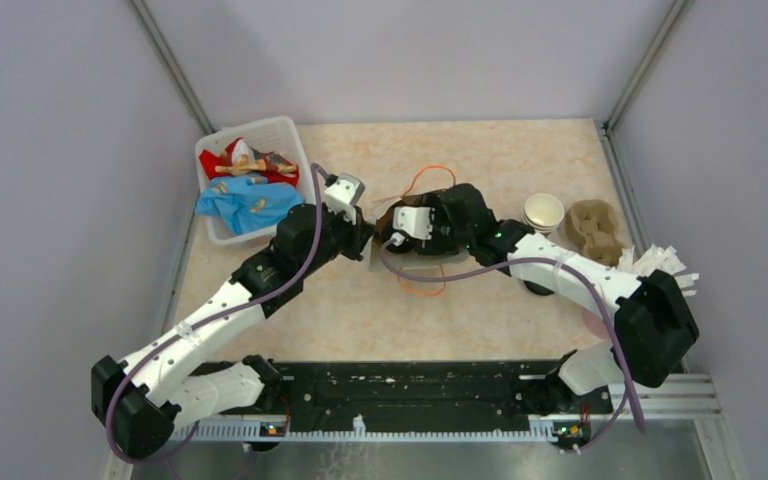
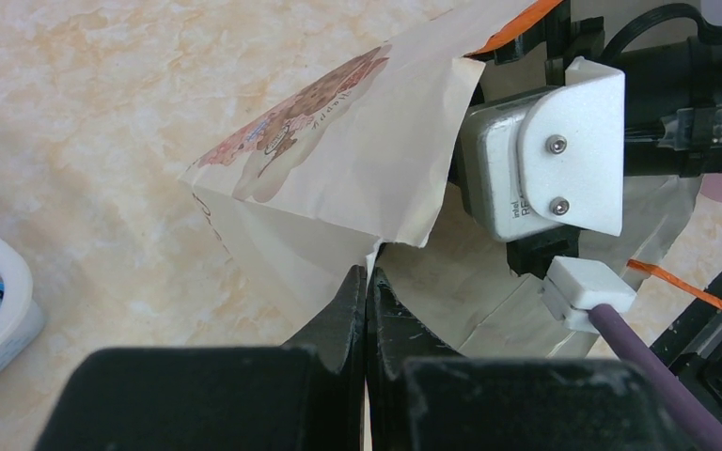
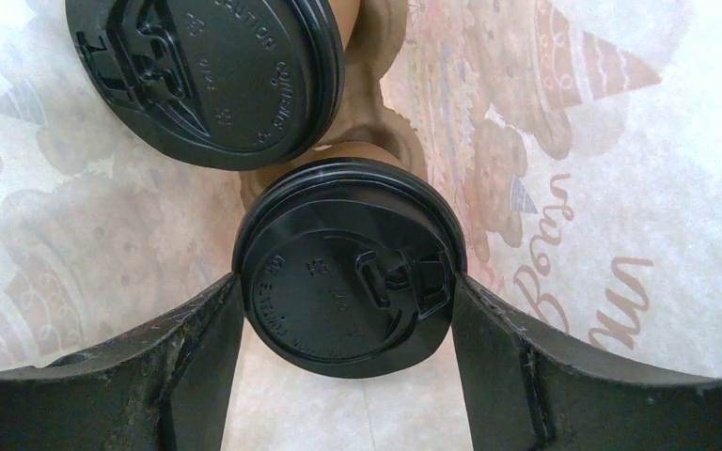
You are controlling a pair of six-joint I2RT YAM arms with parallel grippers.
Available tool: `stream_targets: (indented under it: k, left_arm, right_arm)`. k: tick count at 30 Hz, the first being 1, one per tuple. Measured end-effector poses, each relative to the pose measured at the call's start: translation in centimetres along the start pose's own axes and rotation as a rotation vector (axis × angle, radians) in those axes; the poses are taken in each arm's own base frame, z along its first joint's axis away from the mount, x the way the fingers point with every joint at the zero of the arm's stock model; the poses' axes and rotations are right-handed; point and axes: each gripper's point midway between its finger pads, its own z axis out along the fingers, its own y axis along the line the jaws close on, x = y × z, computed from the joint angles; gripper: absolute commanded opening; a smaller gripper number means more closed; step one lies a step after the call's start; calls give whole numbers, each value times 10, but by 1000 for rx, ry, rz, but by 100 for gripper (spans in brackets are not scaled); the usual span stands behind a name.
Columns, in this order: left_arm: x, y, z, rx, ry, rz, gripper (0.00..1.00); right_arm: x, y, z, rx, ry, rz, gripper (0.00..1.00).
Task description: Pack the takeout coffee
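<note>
Near cup (image 3: 348, 272) and far cup (image 3: 207, 75), both with black lids on, sit side by side in a brown pulp tray (image 3: 372, 141) inside the printed paper bag (image 3: 620, 188), mid table (image 1: 360, 320). Right gripper (image 3: 346, 293) is in the bag, fingers clamped on the near cup's lid. Left gripper (image 2: 368, 282) has fingers pressed together, pinching the bag's edge.

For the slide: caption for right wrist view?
Right pincer holds near cup, far cup beside it, both lidded, inside printed paper bag.
</note>
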Motion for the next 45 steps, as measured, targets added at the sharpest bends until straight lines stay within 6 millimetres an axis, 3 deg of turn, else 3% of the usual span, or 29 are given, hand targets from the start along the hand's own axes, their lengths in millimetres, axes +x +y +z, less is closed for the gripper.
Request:
stream_targets:
  k: [14, 25, 36, 45]
  left_arm:
    - [0, 5, -1, -38, 29, -9, 0]
    - [-18, 0, 0, -61, 70, -103, 0]
    - [-30, -17, -7, -47, 153, -277, 0]
    - [-18, -14, -2, -106, 253, -353, 0]
  right_arm:
    - [-3, -1, 14, 22, -41, 8, 48]
    - [-11, 10, 7, -133, -32, 54, 48]
    - [-9, 51, -7, -331, 5, 185, 49]
    - [-13, 61, -5, -362, 20, 230, 51]
